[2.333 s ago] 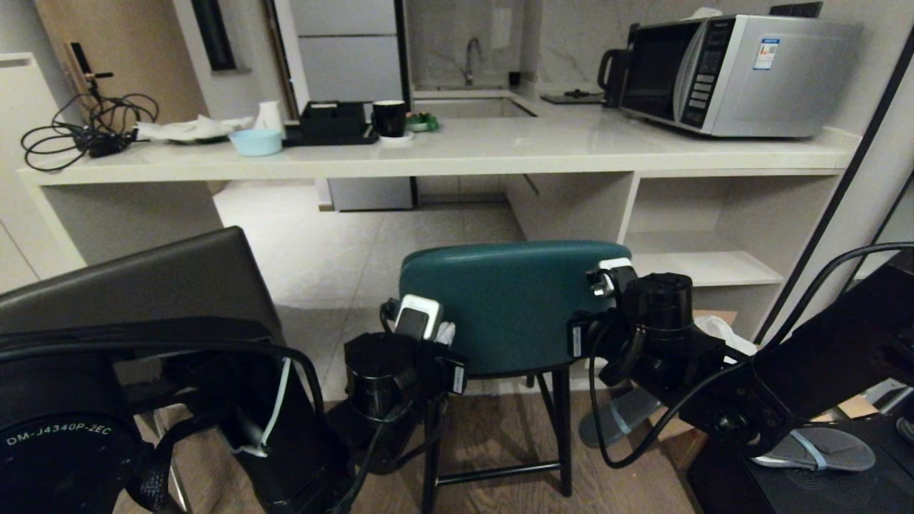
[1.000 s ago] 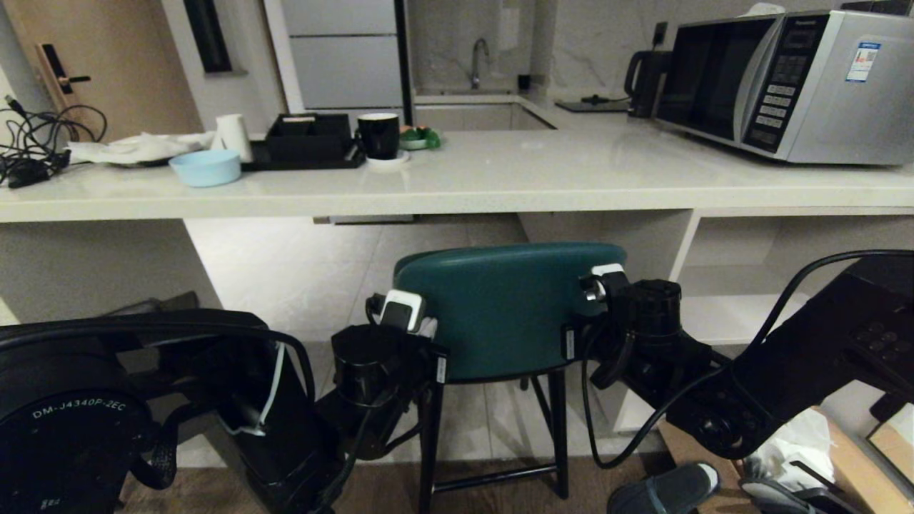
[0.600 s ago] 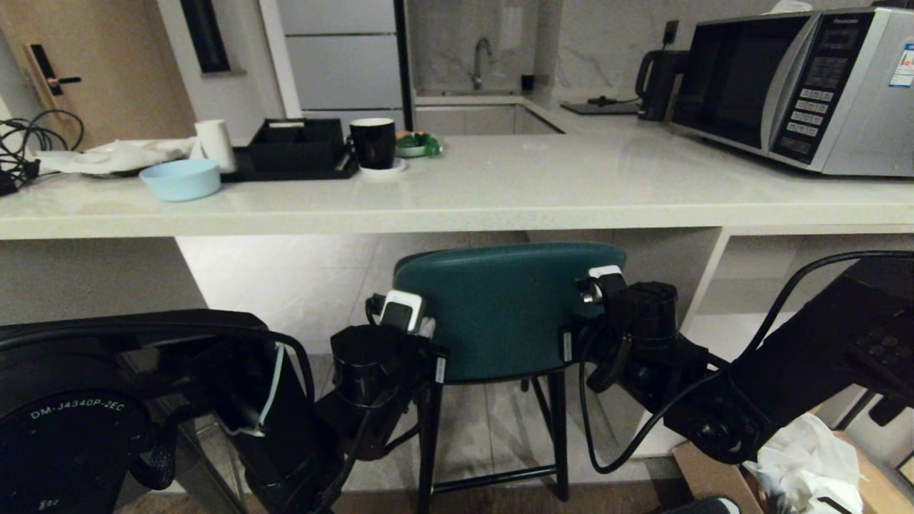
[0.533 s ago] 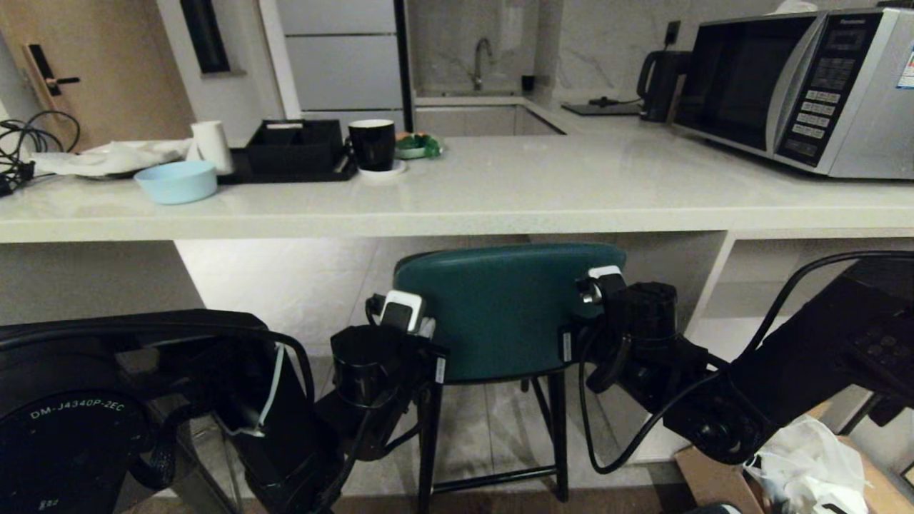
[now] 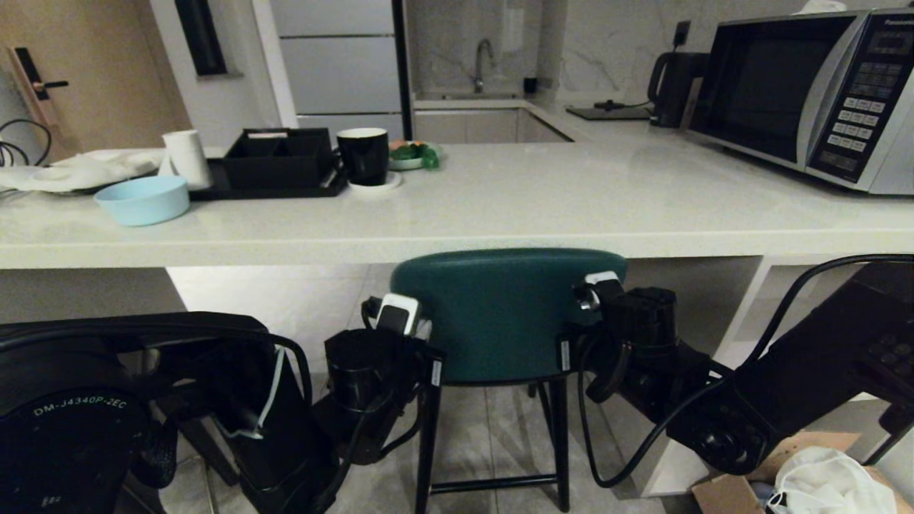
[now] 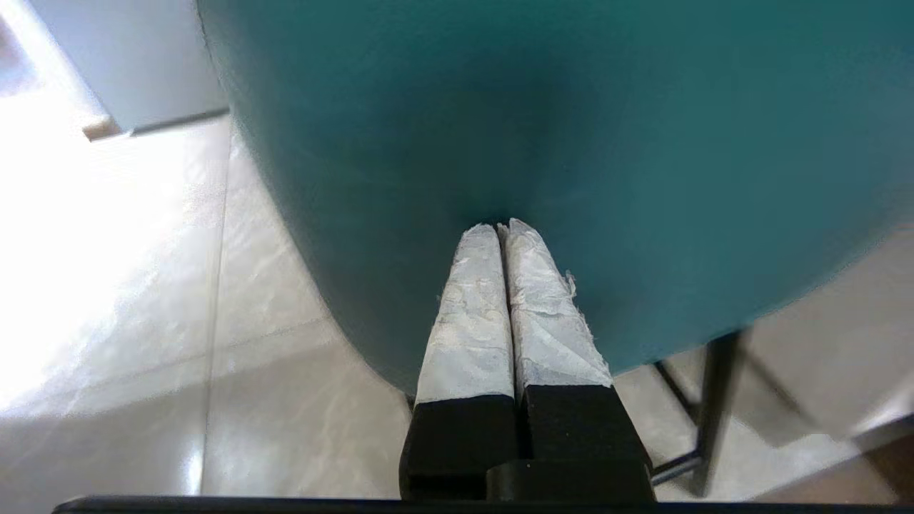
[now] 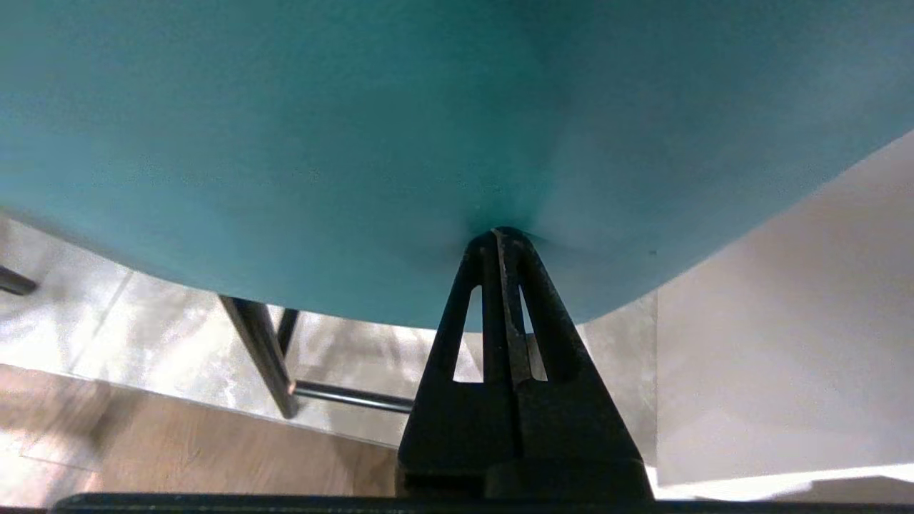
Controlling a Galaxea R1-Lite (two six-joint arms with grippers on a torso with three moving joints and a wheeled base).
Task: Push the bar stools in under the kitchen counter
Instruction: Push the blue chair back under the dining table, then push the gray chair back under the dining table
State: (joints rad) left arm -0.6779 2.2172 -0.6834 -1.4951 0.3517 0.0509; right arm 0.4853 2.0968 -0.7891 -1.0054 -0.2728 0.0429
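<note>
While you look over this entry, take the items from nearest to farthest.

1. Left tool (image 6: pixel 500 232): your white-wrapped fingers (image 6: pixel 468 307) are pressed together, nothing between them, tips touching the back of the teal stool's backrest (image 6: pixel 571 128) near its left edge. From the head camera, this tool's wrist sits at the backrest's lower left.

2. Right tool (image 7: pixel 502 235): black fingers closed flat against each other, holding nothing, tips denting the teal padding (image 7: pixel 428 107) near the right edge.

3. Teal bar stool (image 5: pixel 500 314): upright between your two arms, on thin black legs (image 5: pixel 427 442) with a crossbar, standing on pale floor tiles (image 5: pixel 300 300). The top of its curved backrest sits just under the front edge of the counter slab.

4. Cardboard box (image 5: pixel 742 475) with crumpled white material (image 5: pixel 821 482): on the floor at your lower right.

5. Kitchen counter (image 5: pixel 535 207): off-white glossy slab running across the whole view.

6. On the counter, left part: light blue bowl (image 5: pixel 143 200), white cup (image 5: pixel 187 157), black tray organiser (image 5: pixel 275 160), black mug (image 5: pixel 363 155) on a coaster.

7. On the counter, right: silver microwave (image 5: pixel 807 86), black kettle (image 5: pixel 668 78) beside it.

8. Farthest: sink tap (image 5: pixel 484 61) and wooden door (image 5: pixel 86 71).
</note>
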